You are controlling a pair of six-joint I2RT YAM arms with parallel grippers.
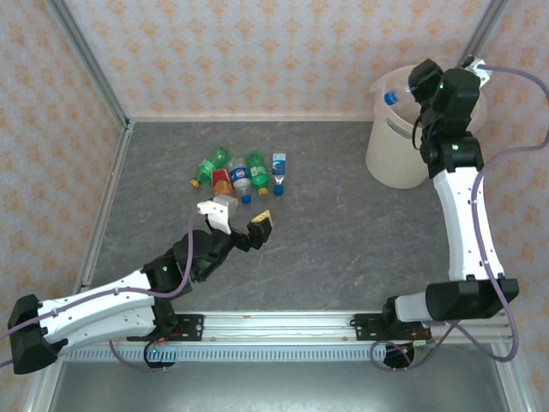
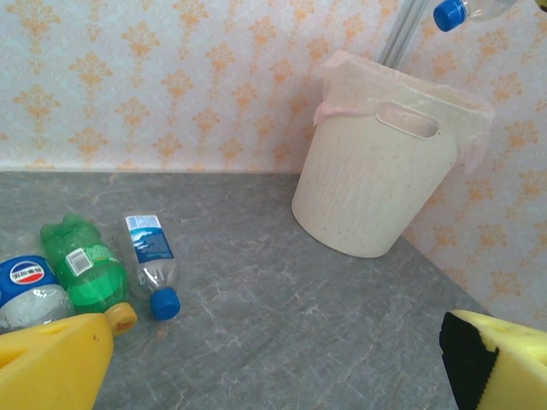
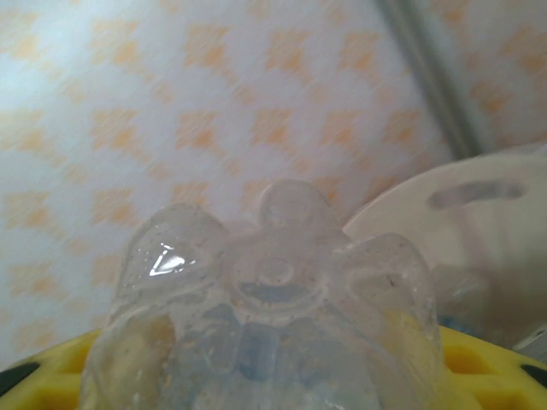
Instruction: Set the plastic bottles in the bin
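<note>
Drop step: right gripper [image 1: 410,93] clamped on a clear blue-capped bottle [image 3: 273,307], over the bin [image 1: 390,159] rim. Next it needs a release above the opening. Left gripper [image 1: 238,219] spread wide, empty, near the bottle cluster [image 1: 244,176] on the table [image 1: 343,249].

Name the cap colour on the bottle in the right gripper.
Blue; the cap shows best in the left wrist view.

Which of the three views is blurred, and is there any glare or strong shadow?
Right wrist view: wallpaper and bin are smeared, the clear bottle is too near to be sharp, with one small glint on it. Left wrist view: sharp, only the yellow fingers soft. Top external view: sharp, even light, faint shadows.
</note>
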